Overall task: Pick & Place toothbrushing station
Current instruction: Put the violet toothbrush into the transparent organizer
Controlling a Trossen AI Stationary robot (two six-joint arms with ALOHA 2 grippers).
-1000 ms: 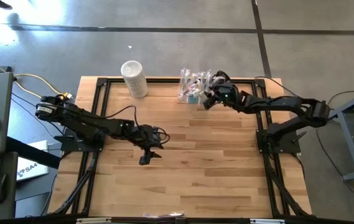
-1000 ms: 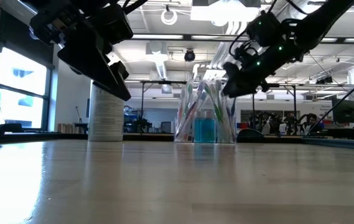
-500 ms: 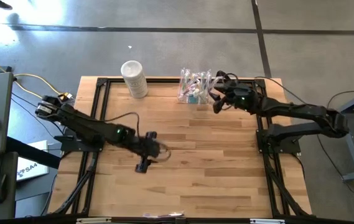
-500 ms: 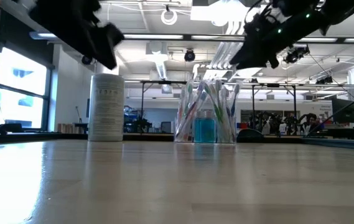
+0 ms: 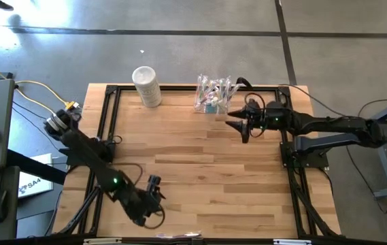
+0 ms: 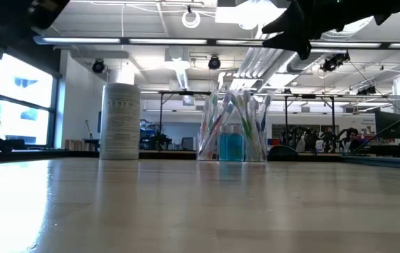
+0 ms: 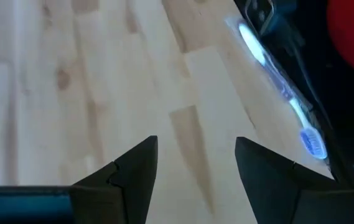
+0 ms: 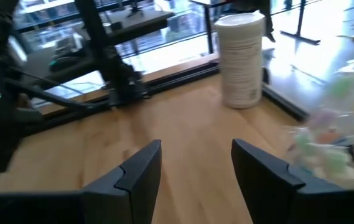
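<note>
The toothbrushing station is a clear box with toothbrushes and a blue bottle. Its base stands on the table at the far edge, right of centre. It also shows in the low view and, blurred, in the right wrist view. My right gripper hangs open and empty above the table, on the near-right side of the station, its fingers apart. My left gripper is open and empty near the table's near edge, left of centre, over bare wood.
A whitish cylindrical container stands at the far edge, left of the station, and shows in the low view. A white and blue toothbrush lies along the table's near edge. The table's middle is bare wood.
My left gripper has swung from the table's middle toward the near edge and a little left, its arm folding back. My right gripper has drawn away from the station toward the near edge and risen. The station has stayed in place.
</note>
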